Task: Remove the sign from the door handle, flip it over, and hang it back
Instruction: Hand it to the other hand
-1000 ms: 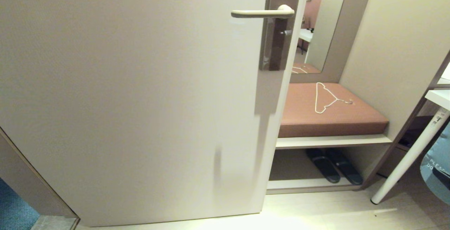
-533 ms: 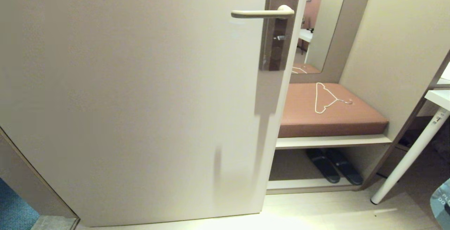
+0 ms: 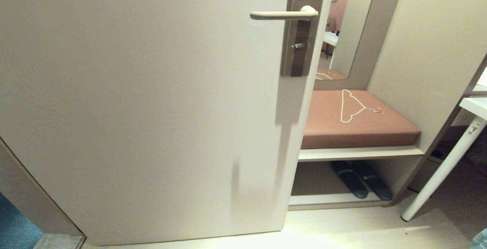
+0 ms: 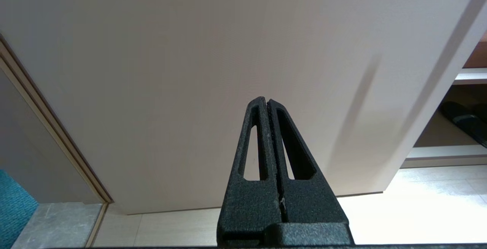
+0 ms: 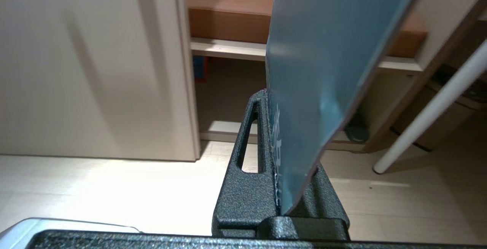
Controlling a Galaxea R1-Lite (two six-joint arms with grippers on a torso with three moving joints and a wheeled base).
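1. The door (image 3: pixel 144 104) fills most of the head view, standing ajar beside a cushioned bench (image 3: pixel 357 121) where a wire clothes hanger (image 3: pixel 352 106) lies.
2. The sign (image 5: pixel 319 62), blue face showing, is off the door and gripped at one end by the right claw (image 5: pixel 279 146), low at the robot's right; only a sliver shows at the head view's corner.
3. The flat card looks light, thin and stiff, with a glossy face likely to slip; an edge grip away from its unseen hole seems best.
4. The door handle (image 3: pixel 283 14) juts out bare.
5. The left claw (image 4: pixel 268 106) is clenched on nothing, facing the door's lower part.
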